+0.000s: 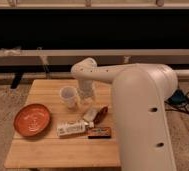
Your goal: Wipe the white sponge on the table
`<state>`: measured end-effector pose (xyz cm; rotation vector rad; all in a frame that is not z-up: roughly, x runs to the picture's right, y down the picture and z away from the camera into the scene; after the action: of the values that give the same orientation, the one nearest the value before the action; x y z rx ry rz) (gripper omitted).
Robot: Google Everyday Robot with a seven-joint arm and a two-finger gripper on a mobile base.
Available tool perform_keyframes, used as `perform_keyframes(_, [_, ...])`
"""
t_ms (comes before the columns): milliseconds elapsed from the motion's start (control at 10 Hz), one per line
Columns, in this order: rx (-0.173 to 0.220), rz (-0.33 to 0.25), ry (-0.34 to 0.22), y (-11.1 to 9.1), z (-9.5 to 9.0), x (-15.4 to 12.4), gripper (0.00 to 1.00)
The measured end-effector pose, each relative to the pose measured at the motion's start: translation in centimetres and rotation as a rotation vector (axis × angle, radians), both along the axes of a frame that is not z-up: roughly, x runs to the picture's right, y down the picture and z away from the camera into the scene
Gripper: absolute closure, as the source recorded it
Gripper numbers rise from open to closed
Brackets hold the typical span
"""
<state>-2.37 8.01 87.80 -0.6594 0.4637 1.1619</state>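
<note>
Near the middle of the table (48,150), just beside the white tube (72,129), the white sponge (90,115) lies below the gripper (86,97), whose grip I cannot tell; it should press squarely and sweep clear of the cup (68,96).

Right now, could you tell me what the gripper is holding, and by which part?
I cannot tell: the gripper is down by the cup, near the sponge.
</note>
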Motion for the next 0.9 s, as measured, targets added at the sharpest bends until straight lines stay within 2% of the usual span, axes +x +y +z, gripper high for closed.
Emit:
perform_keyframes(200, [0.006,0.019,0.032,-0.3,2.4,1.9,0.35])
perform_keyframes(400, [-0.006,0.047,0.048,0.4,3.9,3.2,0.35])
perform_keyframes(900, [-0.036,0.074,0.024,1.7,3.5,2.2,0.35])
